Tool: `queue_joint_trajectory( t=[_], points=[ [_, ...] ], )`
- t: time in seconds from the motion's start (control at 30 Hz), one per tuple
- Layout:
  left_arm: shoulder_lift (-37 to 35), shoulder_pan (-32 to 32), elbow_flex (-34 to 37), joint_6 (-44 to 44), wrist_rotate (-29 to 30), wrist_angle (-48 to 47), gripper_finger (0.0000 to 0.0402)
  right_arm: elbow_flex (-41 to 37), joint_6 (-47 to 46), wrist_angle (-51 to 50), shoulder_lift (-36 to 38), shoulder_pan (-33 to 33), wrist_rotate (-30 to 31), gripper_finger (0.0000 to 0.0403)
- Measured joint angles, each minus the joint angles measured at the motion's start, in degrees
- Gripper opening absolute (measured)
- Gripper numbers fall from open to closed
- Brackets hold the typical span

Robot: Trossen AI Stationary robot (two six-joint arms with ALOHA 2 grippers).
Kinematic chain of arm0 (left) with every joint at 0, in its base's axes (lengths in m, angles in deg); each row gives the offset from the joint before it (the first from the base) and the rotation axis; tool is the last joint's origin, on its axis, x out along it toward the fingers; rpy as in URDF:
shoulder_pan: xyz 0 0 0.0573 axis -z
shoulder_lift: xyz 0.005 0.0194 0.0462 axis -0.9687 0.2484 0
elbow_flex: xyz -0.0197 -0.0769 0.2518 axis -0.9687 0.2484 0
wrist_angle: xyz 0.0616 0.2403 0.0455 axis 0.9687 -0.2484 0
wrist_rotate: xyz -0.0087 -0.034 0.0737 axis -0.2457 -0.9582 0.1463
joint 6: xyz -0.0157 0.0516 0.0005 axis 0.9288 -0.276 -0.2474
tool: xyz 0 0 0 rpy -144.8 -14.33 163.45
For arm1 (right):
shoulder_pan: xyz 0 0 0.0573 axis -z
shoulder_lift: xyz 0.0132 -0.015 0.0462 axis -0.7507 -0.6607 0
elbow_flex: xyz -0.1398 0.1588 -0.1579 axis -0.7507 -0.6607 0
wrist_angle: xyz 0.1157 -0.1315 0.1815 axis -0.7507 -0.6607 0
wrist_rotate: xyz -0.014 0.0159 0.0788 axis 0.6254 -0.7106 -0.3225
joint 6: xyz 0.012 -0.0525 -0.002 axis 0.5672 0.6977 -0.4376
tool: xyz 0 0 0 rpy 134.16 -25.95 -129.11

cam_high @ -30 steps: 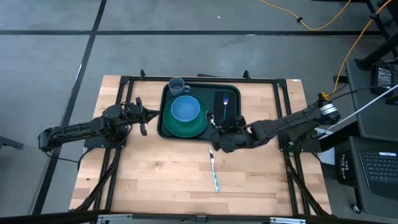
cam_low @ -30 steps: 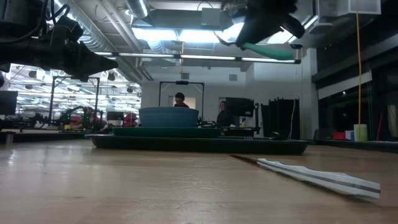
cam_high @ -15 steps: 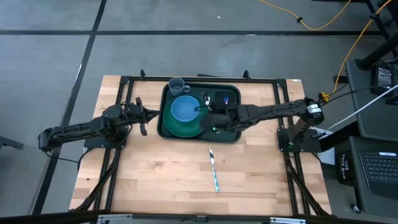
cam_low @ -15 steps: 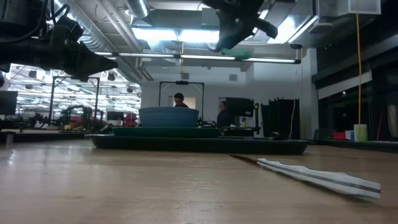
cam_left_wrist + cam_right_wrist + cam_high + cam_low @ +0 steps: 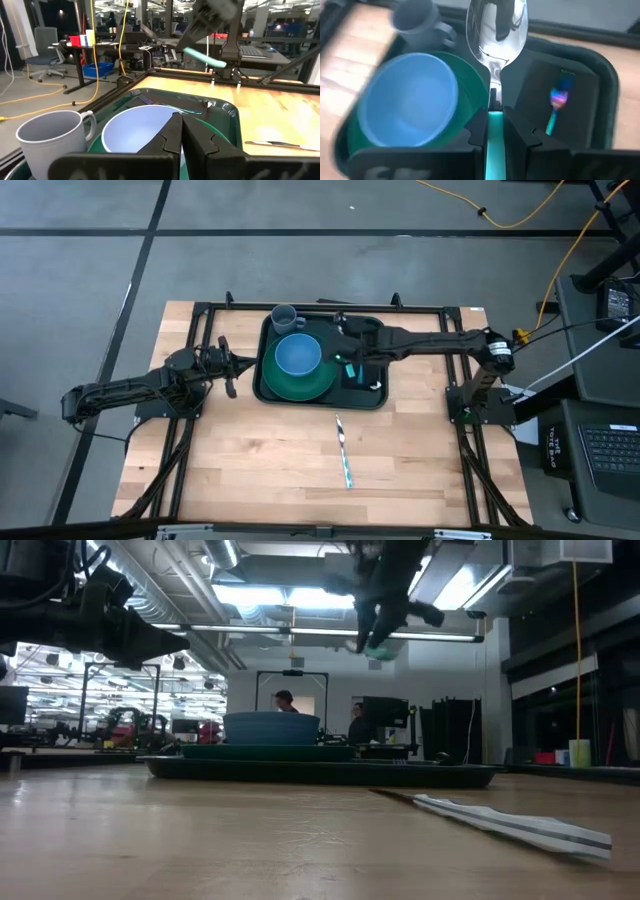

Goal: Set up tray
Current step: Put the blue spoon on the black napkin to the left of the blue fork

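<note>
Looking down from the high view: the tray (image 5: 372, 396) sits at the table's far middle, carrying a green plate (image 5: 295, 383) with a blue bowl (image 5: 297, 355), a grey mug (image 5: 284, 316) at its far left corner and a black napkin (image 5: 365, 372) on its right half; the right gripper (image 5: 347, 358) hangs over the napkin's left edge, just beside the plate, while the left gripper (image 5: 230, 370) waits off the tray's left rim. A knife (image 5: 343, 452) lies on bare wood nearer the front, well apart from everything. Risk, as I judge it: a descent slightly leftward lands the spoon on the plate rim instead of the napkin. Low view: the right gripper (image 5: 380, 625) is high above the tray (image 5: 320, 772), so a release from there could bounce the spoon off. Left wrist view: left fingers (image 5: 172, 137) pressed together, empty, pointing at the bowl (image 5: 137, 131) and mug (image 5: 50, 137). Right wrist view: jaws pinching the teal handle of a spoon (image 5: 496, 27); a fork (image 5: 556, 102) already lies on the napkin (image 5: 545, 95), leaving only a narrow strip between fork and plate (image 5: 475, 80); crowding the fork is the second hazard.
</note>
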Motion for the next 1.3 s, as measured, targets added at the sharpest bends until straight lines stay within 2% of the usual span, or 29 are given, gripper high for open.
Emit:
queue_joint_trajectory(
  t=[0.23,0.5,0.83,1.3],
  points=[
    [0.0,0.0,0.0,-1.1,0.0,0.0,0.0004,0.0,-4.1,-3.3,-4.8,3.7,-4.2,0.0041],
    [0.0,0.0,0.0,-1.1,0.0,-0.1,0.0004,0.0,-5.4,-3.7,-9.5,8.2,-12.5,0.0041],
    [0.0,0.0,0.0,-1.1,0.0,0.0,0.0004,0.0,-9.1,-4.1,-12.7,12.1,-14.7,0.0042],
    [0.0,0.0,0.0,-1.1,0.0,0.0,0.0004,-0.1,-8.7,-2.8,-17.9,14.7,-16.3,0.0042]
  ],
)
